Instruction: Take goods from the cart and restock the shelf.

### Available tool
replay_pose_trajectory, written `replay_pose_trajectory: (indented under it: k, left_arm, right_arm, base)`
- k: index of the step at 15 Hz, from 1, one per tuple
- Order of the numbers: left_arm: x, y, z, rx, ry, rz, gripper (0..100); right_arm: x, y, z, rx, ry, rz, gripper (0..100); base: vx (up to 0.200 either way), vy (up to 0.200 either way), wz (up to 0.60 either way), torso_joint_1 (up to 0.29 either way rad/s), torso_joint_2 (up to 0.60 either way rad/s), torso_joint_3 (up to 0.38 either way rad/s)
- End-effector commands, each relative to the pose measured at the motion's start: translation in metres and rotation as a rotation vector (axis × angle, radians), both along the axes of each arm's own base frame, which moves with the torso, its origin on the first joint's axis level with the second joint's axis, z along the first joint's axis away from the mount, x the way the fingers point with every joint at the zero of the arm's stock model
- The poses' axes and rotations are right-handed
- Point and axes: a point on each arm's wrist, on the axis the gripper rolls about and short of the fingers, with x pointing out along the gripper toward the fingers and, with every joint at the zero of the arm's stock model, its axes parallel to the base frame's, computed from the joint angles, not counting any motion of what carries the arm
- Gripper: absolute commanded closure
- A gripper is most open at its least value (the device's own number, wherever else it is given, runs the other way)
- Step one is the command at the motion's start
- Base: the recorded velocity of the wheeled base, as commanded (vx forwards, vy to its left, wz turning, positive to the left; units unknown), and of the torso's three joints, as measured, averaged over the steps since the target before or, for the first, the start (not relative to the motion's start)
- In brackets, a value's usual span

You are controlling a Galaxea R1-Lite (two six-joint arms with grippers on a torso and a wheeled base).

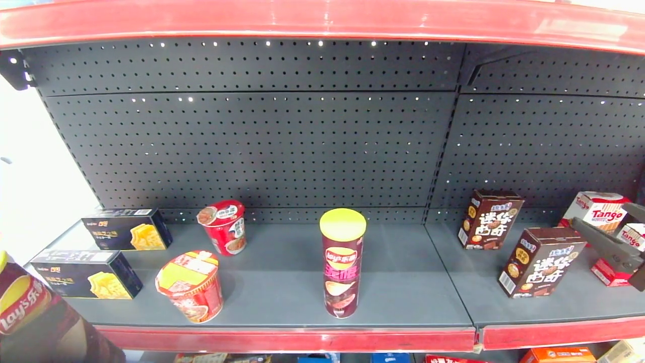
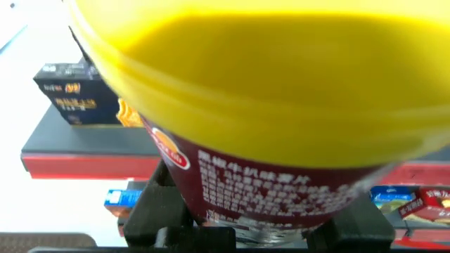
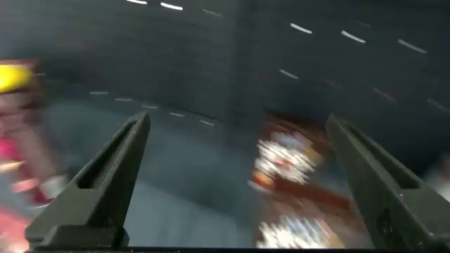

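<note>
Holding: left gripper (image 2: 260, 221) clamped round glossy cylindrical crisp can (image 1: 27, 307), yellow plastic lid, lower left of frame.
Other arm: right gripper (image 3: 239, 190), fingers spread wide, right edge.
Surface: shelf (image 1: 282, 339), matte grey deck, red lip.
Stock: second can (image 1: 342, 262) upright at centre; noodle cups (image 1: 190, 285) left; brown cartons (image 1: 539, 262) right.
Open room: bare deck either side of second can.
Rear: back panel (image 1: 262, 151), dark, perforated.

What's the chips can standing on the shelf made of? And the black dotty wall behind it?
The chips can is probably cardboard in a shiny printed wrap, and its yellow lid looks like smooth plastic. The back wall looks like dark painted metal: flat, matte and punched with even rows of holes.
</note>
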Motion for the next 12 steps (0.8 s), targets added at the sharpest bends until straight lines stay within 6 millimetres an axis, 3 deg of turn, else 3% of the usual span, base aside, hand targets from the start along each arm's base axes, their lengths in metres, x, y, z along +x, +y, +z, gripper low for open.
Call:
replay_pose_trajectory:
  k: [1, 5, 7, 9, 12]
  left_arm:
    - [-0.001, 0.000, 0.010, -0.001, -0.041, 0.002, 100]
    - [-0.001, 0.000, 0.017, 0.000, -0.064, -0.002, 100]
    - [-0.001, -0.001, 0.017, -0.005, -0.066, -0.038, 100]
    - [0.001, -0.003, 0.023, -0.012, -0.079, -0.091, 100]
    - [0.016, -0.006, 0.047, -0.018, -0.104, -0.166, 100]
  right_arm:
    - [-0.036, 0.002, -0.022, 0.024, 0.036, -0.178, 0]
    - [-0.084, 0.005, -0.045, 0.058, 0.095, -0.330, 0]
    - [-0.137, 0.013, -0.083, 0.055, 0.167, -0.335, 0]
    - [-0.164, 0.016, -0.113, 0.062, 0.153, -0.368, 0]
    - [-0.162, 0.014, -0.110, 0.084, 0.151, -0.441, 0]
  base:
    - [0.000, 0.000, 0.00, 0.000, 0.00, 0.000]
    - [0.000, 0.000, 0.00, 0.000, 0.00, 0.000]
    - [0.000, 0.000, 0.00, 0.000, 0.00, 0.000]
    - [0.000, 0.000, 0.00, 0.000, 0.00, 0.000]
    - [0.000, 0.000, 0.00, 0.000, 0.00, 0.000]
